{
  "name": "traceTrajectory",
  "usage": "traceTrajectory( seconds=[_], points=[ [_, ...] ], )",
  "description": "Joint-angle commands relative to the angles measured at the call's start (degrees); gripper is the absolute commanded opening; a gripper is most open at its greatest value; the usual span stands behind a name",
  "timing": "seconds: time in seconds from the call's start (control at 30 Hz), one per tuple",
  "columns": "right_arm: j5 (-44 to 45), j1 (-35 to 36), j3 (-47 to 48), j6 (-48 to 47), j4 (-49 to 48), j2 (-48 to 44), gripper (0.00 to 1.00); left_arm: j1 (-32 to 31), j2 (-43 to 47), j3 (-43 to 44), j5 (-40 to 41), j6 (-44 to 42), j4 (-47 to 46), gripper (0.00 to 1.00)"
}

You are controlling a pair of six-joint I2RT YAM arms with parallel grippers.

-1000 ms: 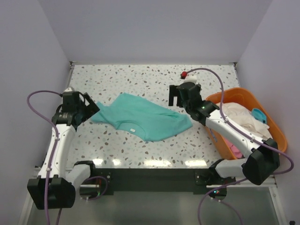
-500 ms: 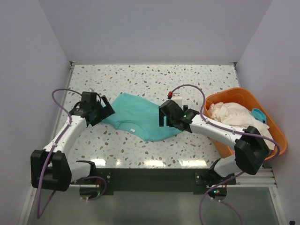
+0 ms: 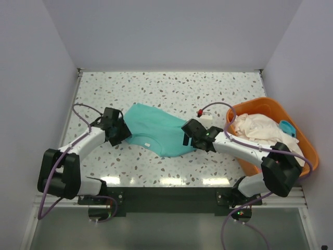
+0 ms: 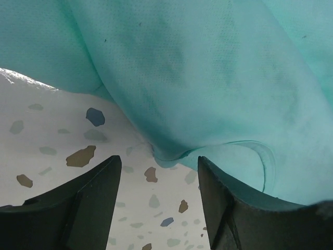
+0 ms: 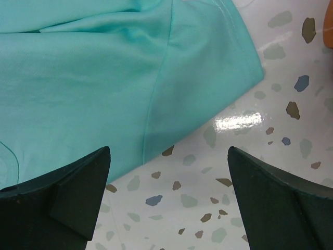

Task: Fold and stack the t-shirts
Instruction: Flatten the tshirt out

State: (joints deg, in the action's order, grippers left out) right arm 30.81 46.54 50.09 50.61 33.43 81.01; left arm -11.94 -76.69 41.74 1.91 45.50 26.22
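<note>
Top: over last second I've brought both arms down and inward. Left gripper (image 3: 123,137) now at teal t-shirt (image 3: 156,126) left edge, right gripper (image 3: 187,139) at its right hem. Grasp looks near, fold not begun. Orange basket (image 3: 270,103) holds cream-white shirt (image 3: 260,127).
Left wrist: fingers apart, hem between, nothing held.
Right wrist: fingers wide apart, shirt edge between, flat on table (image 3: 156,86).

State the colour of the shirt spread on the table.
The t-shirt is solid teal, clearest in the top external view.
</note>
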Motion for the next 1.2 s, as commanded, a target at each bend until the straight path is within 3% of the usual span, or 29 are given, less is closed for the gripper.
traceTrajectory(
  seconds=[0.0,0.17,0.27,0.37,0.4,0.7,0.93,1.0,1.1,1.13,1.17],
  points=[
    [0.23,-0.05,-0.69,3.62,-0.64,0.20,0.99,-0.54,-3.37,-0.17,1.60,1.61,-3.54,0.64],
    [-2.06,-0.05,-2.88,3.27,-3.80,-0.68,0.99,-0.54,-5.67,0.98,2.13,1.61,-4.50,0.54],
    [-2.24,-0.05,-3.85,3.53,-4.51,-0.86,0.99,-0.54,-5.49,0.72,1.87,1.61,-5.21,0.36],
    [-1.98,-0.05,-4.12,5.63,-4.43,0.11,0.99,-0.54,-5.23,0.01,1.95,1.18,-6.35,0.04],
    [-1.98,-0.05,-4.12,6.51,-4.69,0.20,0.99,-0.54,-5.23,-0.07,1.78,0.74,-6.44,0.00],
    [1.97,-0.93,-2.54,13.46,-6.18,1.69,0.95,-0.62,3.36,-1.48,1.52,-1.90,-5.92,0.00],
    [-3.64,-0.84,-4.03,15.84,-8.90,6.69,0.85,-0.62,9.27,-2.62,0.90,-2.43,-3.63,0.00],
    [-4.18,-0.84,-4.73,15.66,-11.36,8.71,0.77,-0.62,9.80,-2.97,0.73,-2.34,-3.54,0.00],
    [-3.30,-0.84,-4.30,14.09,-13.04,10.04,0.46,-0.62,9.71,-2.63,0.72,-2.52,-3.10,0.00],
    [-1.82,-0.84,-4.03,13.03,-13.56,9.95,0.21,-0.62,9.89,-1.93,0.90,-2.69,-2.93,0.00],
    [-0.76,-0.67,-3.07,11.37,-14.52,9.61,0.08,-0.62,9.98,-1.31,1.07,-2.78,-2.32,0.00]
  ],
)
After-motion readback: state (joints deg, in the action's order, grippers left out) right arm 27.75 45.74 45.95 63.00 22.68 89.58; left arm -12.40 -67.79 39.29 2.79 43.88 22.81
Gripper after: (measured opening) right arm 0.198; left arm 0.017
